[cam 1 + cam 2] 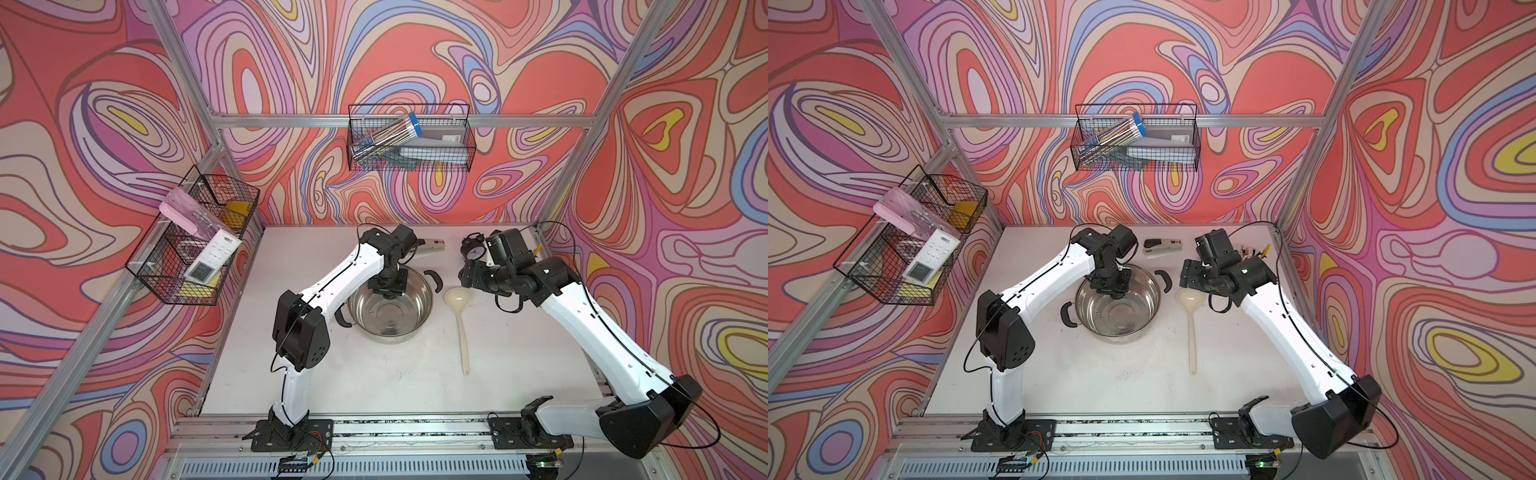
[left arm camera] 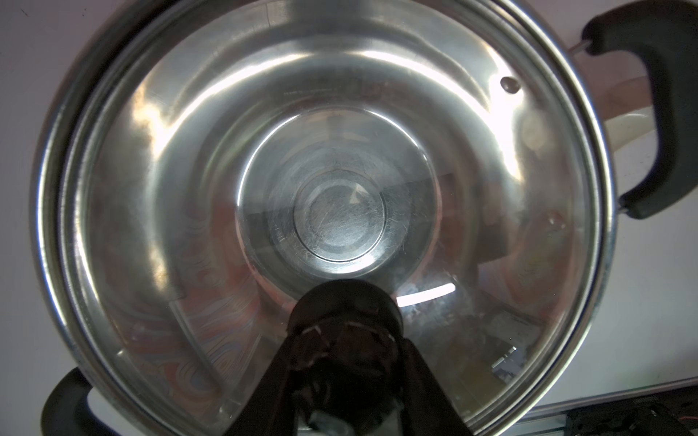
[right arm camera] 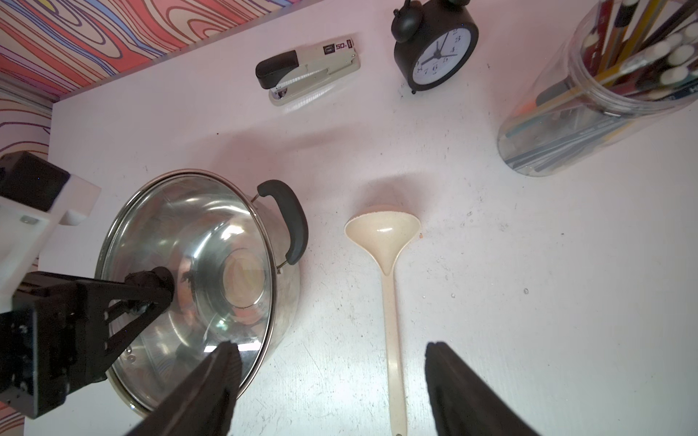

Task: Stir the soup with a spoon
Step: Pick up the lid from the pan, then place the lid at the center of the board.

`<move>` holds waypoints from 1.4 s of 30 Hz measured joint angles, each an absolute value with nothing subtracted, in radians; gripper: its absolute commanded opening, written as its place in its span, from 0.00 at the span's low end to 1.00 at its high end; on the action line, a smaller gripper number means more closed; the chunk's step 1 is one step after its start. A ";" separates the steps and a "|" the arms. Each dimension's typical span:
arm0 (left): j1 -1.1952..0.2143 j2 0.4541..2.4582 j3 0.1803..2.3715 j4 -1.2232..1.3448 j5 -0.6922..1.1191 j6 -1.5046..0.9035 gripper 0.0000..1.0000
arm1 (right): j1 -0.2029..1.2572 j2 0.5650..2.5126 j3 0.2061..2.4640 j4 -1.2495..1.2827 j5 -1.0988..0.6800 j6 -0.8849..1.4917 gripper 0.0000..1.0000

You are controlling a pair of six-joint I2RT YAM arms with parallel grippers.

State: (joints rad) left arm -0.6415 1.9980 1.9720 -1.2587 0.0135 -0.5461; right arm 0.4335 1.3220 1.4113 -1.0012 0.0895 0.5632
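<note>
Your right claw (image 3: 330,349) stands wide and holds nothing; its two fingers (image 3: 211,381) are dark and flat. Under it, not touched, lies the spoon (image 3: 389,302). It is a cream-beige plastic ladle, matte and a little speckled, with a deep round bowl and a long, slim, straight handle. It rests on the white, slightly spotted table (image 3: 547,283) with the bowl mouth up. In the right wrist view the handle runs through the gap between the fingers, and the bowl end is the farther one from the claw. In both top views the spoon (image 1: 462,328) lies flat just beside the pot (image 1: 390,338), apart from it.

To the left of this claw you see the pot, round and of shiny steel, with black curved handles (image 3: 292,219). A round lid (image 3: 196,241) of clear glass with a steel rim sits on it. Your left claw (image 2: 345,332) is over the lid, its fingers on both sides of the black round knob (image 2: 343,302). They press the knob and hold it. The spoon is on the other side of the pot from that claw, well apart.

Beyond the spoon's bowl are a beige and black stapler (image 3: 309,66), a round black alarm clock (image 3: 438,49) with a white face, and a clear plastic jar (image 3: 566,124) full of pencils.
</note>
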 measured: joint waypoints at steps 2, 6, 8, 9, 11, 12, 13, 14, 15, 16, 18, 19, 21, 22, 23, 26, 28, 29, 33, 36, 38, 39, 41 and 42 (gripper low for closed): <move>-0.641 1.998 2.033 -1.292 0.000 -0.541 0.26 | 0.434 1.322 1.409 -0.998 0.089 0.563 0.80; -0.625 1.981 2.166 -1.317 -0.017 -0.531 0.26 | 0.434 1.322 1.409 -0.991 0.089 0.563 0.80; -0.594 1.946 2.184 -1.317 -0.019 -0.530 0.26 | 0.434 1.322 1.409 -0.985 0.089 0.563 0.80; -0.570 1.924 2.183 -1.320 -0.019 -0.527 0.26 | 0.434 1.323 1.409 -0.982 0.088 0.563 0.80; -0.511 1.876 2.165 -1.320 -0.020 -0.524 0.26 | 0.434 1.325 1.409 -0.978 0.088 0.563 0.80; -0.472 1.845 2.143 -1.318 -0.022 -0.522 0.26 | 0.434 1.328 1.409 -0.978 0.087 0.563 0.80; -0.427 1.810 2.109 -1.316 -0.023 -0.520 0.26 | 0.434 1.333 1.410 -0.976 0.085 0.563 0.80; -0.392 1.782 2.080 -1.315 -0.023 -0.519 0.26 | 0.434 1.338 1.412 -0.975 0.084 0.562 0.80; -0.347 1.746 2.037 -1.311 -0.025 -0.519 0.26 | 0.434 1.347 1.417 -0.974 0.081 0.562 0.80; -0.298 1.711 1.988 -1.303 -0.025 -0.516 0.26 | 0.434 1.357 1.423 -0.973 0.080 0.561 0.80; -0.215 1.653 1.895 -1.283 -0.025 -0.514 0.25 | 0.434 1.376 1.434 -0.966 0.076 0.559 0.80; -0.172 1.623 1.840 -1.271 -0.025 -0.512 0.25 | 0.434 1.386 1.440 -0.963 0.072 0.558 0.80; -0.110 1.581 1.748 -1.247 -0.026 -0.509 0.25 | 0.434 1.404 1.452 -0.956 0.066 0.556 0.80; -0.084 1.564 1.701 -1.233 -0.026 -0.506 0.25 | 0.434 1.415 1.460 -0.952 0.062 0.555 0.80; -0.067 1.553 1.663 -1.222 -0.025 -0.505 0.24 | 0.434 1.424 1.464 -0.947 0.060 0.554 0.80; -0.019 1.536 1.544 -1.176 -0.012 -0.501 0.24 | 0.435 1.449 1.474 -0.937 0.053 0.551 0.80; 0.007 1.537 1.471 -1.136 -0.007 -0.497 0.23 | 0.435 1.464 1.478 -0.931 0.046 0.551 0.80; 0.016 1.537 1.442 -1.118 -0.006 -0.496 0.23 | 0.435 1.470 1.478 -0.930 0.043 0.550 0.80; 0.044 1.546 1.365 -1.056 -0.006 -0.490 0.22 | 0.435 1.494 1.480 -0.928 0.029 0.550 0.80; 0.057 1.572 1.339 -1.005 -0.003 -0.483 0.21 | 0.435 1.503 1.477 -0.925 0.020 0.551 0.80; 0.070 1.596 1.325 -0.969 0.002 -0.481 0.19 | 0.435 1.503 1.466 -0.919 0.016 0.552 0.80; 0.080 1.610 1.320 -0.951 0.004 -0.481 0.19 | 0.435 1.503 1.457 -0.913 0.013 0.553 0.80; 0.101 1.641 1.307 -0.928 -0.004 -0.475 0.18 | 0.435 1.503 1.436 -0.909 0.009 0.558 0.80; 0.112 1.655 1.299 -0.916 -0.007 -0.471 0.18 | 0.435 1.503 1.425 -0.909 0.008 0.561 0.80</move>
